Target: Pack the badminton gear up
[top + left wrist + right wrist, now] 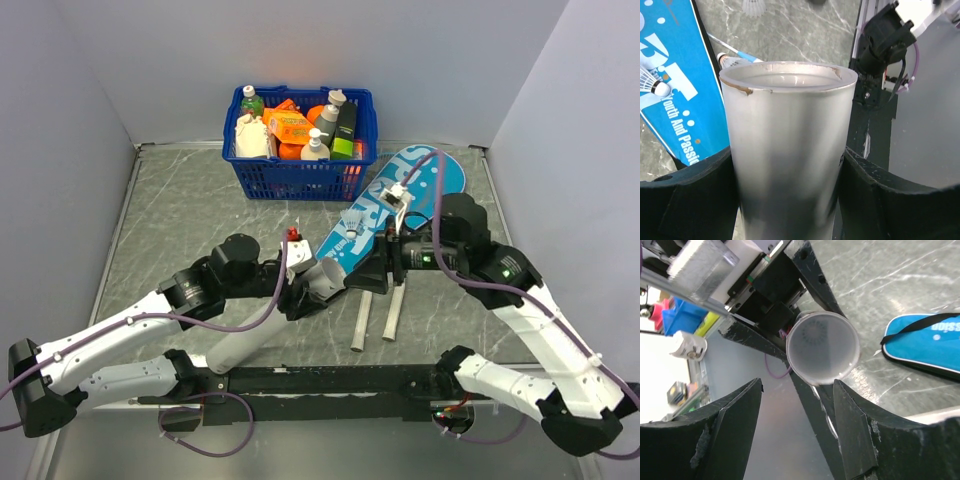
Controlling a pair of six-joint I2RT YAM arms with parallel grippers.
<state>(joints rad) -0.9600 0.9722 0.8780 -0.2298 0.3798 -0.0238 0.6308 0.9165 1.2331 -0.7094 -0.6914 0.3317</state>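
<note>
My left gripper (300, 290) is shut on the long white tube (262, 325) near its open end, holding it tilted. In the left wrist view the tube (788, 130) fills the gap between my fingers (695, 195). My right gripper (378, 268) is open and empty, facing the tube's mouth (822, 347) from close by. A faint round pattern shows deep inside the tube. The teal "SPORT" case (405, 195) lies behind, also visible in the wrist views (670, 90) (925, 347). Two white racket handles (376, 320) stick out below the case. A white shuttlecock (754, 6) lies on the table.
A blue plastic basket (300, 178) of bottles and orange packs stands at the back centre. Grey walls close in the marble table (180, 220) on three sides. The black arm-base rail (330, 382) runs along the near edge.
</note>
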